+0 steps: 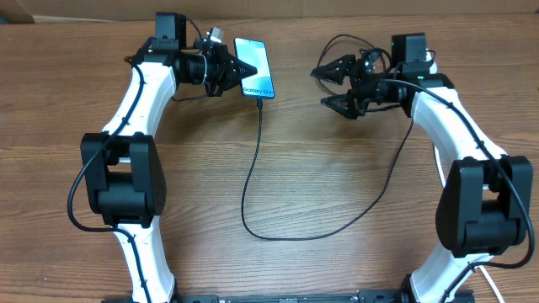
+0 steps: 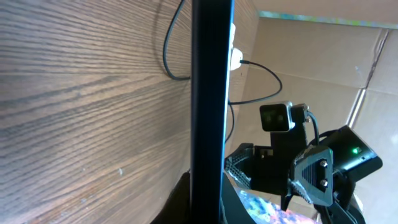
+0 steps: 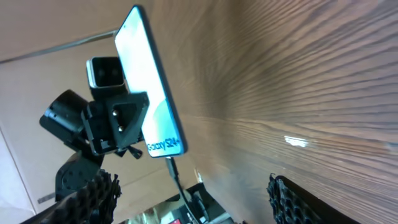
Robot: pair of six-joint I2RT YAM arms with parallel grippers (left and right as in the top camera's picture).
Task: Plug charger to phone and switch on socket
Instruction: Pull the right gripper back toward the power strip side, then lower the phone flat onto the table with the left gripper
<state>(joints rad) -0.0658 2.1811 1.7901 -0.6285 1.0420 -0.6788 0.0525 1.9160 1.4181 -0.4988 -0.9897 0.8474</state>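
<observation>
Wooden desk (image 1: pixel 337 168). Left end effector (image 1: pixel 234 74) clamped on phone (image 1: pixel 254 67), charger (image 1: pixel 258 126) plugged into its lower end. Right end effector (image 1: pixel 328 87) open, empty.

Phone (image 1: pixel 254 67): 1, top centre
Black cable (image 1: pixel 260 122): 1, centre
Power strip (image 2: pixel 236 59): 1, partly hidden
Arms: 2, left arm (image 1: pixel 139 93) and right arm (image 1: pixel 459 126)
Grippers: 2, left gripper (image 1: pixel 237 71) and right gripper (image 1: pixel 327 87)
Table (image 1: pixel 50 101): 1
</observation>
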